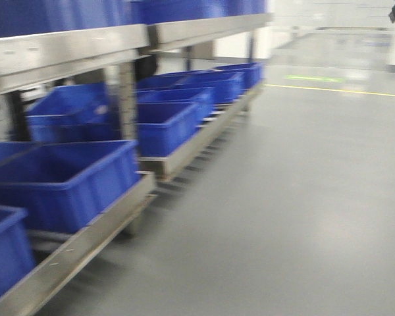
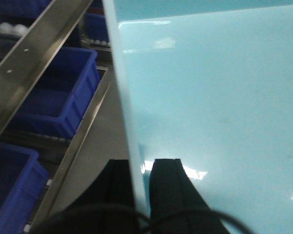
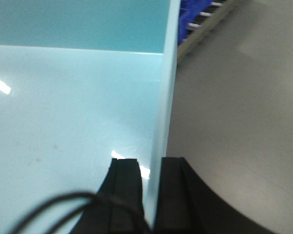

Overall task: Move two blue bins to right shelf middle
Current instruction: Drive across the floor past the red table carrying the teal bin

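Note:
A blue bin, pale blue in the wrist views, is held from both sides. My left gripper [image 2: 139,165] is shut on its left wall [image 2: 122,87], one finger outside and one inside over the bin's floor [image 2: 210,97]. My right gripper [image 3: 150,163] is shut on the right wall [image 3: 168,73], with the bin's inside [image 3: 63,97] to its left. Neither gripper nor the held bin shows in the front view. Darker blue bins [image 1: 66,178] fill a steel shelf [image 1: 85,243] on the left there. Which shelf is the right shelf I cannot tell.
Several blue bins [image 1: 161,125] line the low shelf level, and more sit on the level above [image 1: 66,49]. Grey floor [image 1: 303,197] stretches to the right, crossed by a yellow line [image 1: 336,89]. The left wrist view shows the shelf rail [image 2: 34,58] and bins [image 2: 63,92] close by.

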You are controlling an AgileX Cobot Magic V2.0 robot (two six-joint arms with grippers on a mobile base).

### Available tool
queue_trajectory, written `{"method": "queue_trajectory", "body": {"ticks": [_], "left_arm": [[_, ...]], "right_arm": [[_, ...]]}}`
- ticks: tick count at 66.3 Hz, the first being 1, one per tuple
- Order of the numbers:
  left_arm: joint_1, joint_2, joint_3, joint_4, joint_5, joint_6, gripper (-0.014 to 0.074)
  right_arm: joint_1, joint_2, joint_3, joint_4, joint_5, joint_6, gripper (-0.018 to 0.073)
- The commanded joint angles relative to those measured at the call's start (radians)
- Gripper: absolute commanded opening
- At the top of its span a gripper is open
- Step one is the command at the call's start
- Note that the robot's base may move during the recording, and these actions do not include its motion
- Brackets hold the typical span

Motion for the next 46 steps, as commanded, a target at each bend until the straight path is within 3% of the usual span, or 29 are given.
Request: {"method": "queue_trajectory", "body": {"ticks": [1, 46], "left_arm": [[-0.005, -0.014, -0.015, -0.058, -0.041, 0.008, -0.0111], [-0.005, -0.014, -0.015, -0.058, -0.041, 0.008, -0.0111]], "right_arm": [[0.004, -0.012, -0.012, 0.028, -0.075, -0.012, -0.0151], [0.004, -0.012, -0.012, 0.028, -0.075, -0.012, -0.0151]]}}
